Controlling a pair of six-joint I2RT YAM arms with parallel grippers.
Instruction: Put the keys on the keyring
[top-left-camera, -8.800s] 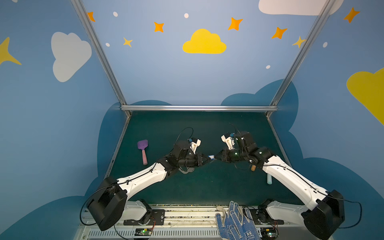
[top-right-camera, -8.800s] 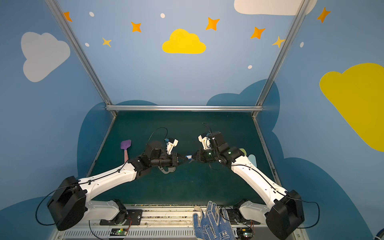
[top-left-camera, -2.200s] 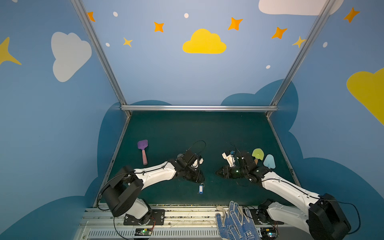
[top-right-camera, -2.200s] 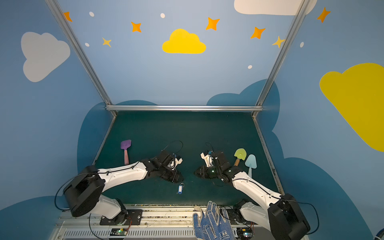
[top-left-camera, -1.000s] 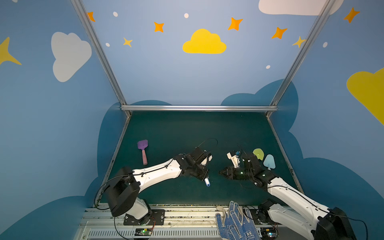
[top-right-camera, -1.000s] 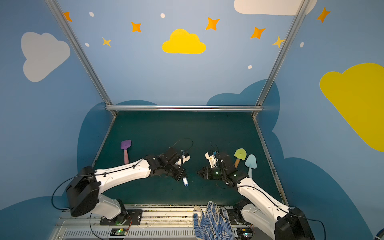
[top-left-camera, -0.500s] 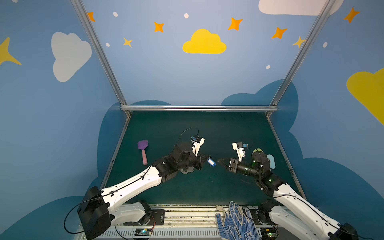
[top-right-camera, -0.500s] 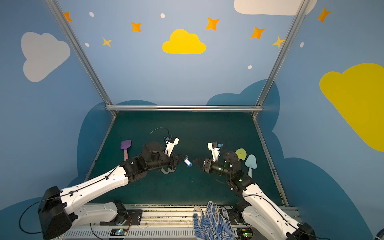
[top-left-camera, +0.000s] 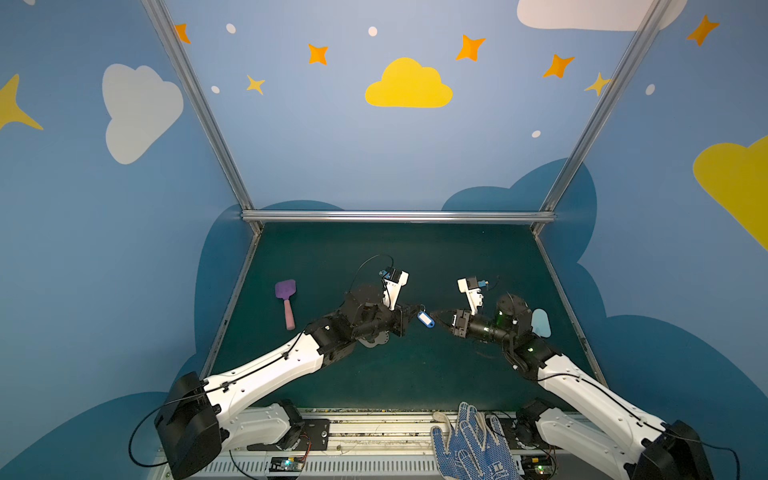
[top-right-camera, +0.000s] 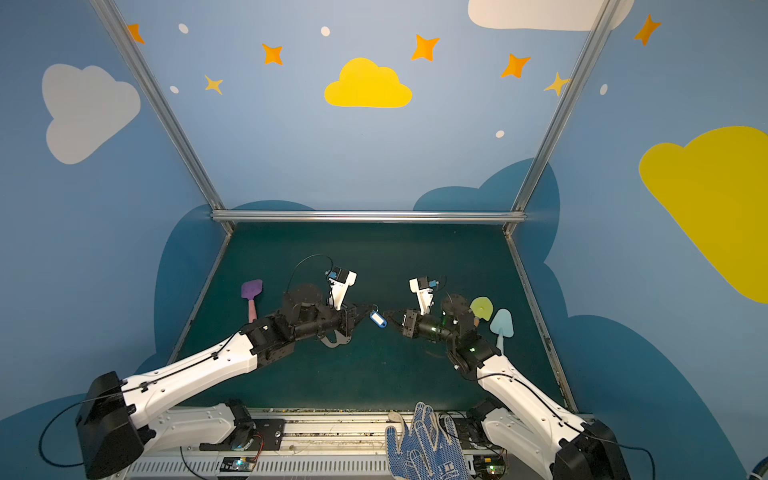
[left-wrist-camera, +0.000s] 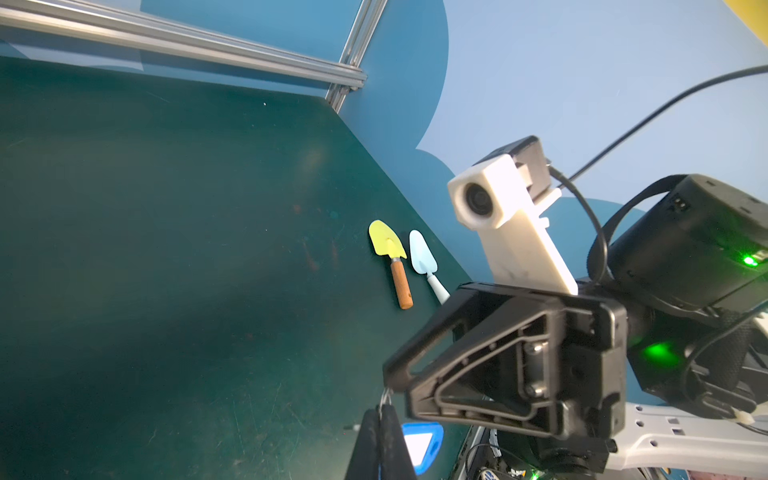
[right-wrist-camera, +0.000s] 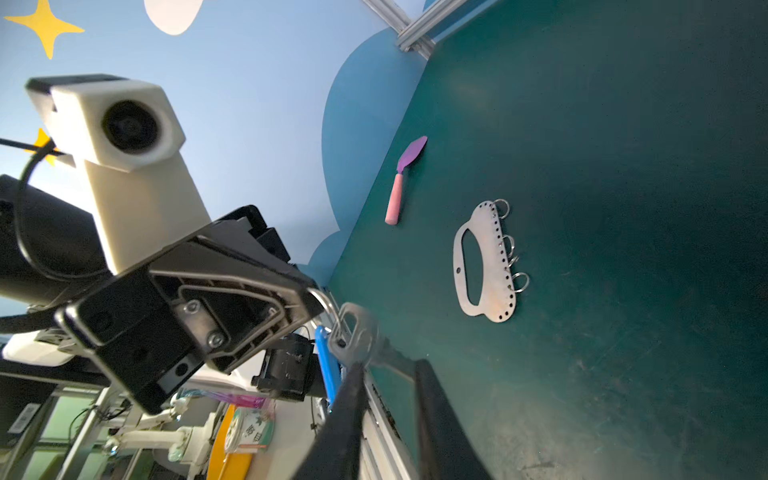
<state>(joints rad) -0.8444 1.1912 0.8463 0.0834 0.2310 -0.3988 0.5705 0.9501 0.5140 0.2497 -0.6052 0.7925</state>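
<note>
Holding keys (top-left-camera: 425, 320) aloft mid-frame in clamped left end effector (top-left-camera: 417, 308), likely for handover; cannot tell right end effector (top-left-camera: 435, 313) grip.

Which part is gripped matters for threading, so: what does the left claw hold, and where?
The left claw holds the keys, pinched by the small metal ring; the blue tag dangles free.

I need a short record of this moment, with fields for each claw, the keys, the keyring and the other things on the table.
left claw: shut on the keys
right claw: around the silvery key, facing the left claw; grip unclear
keys: held above the table between both claws, blue tag hanging
keyring: flat on the table, untouched
other things: purple spatula, yellow trowel, light-blue trowel
</note>
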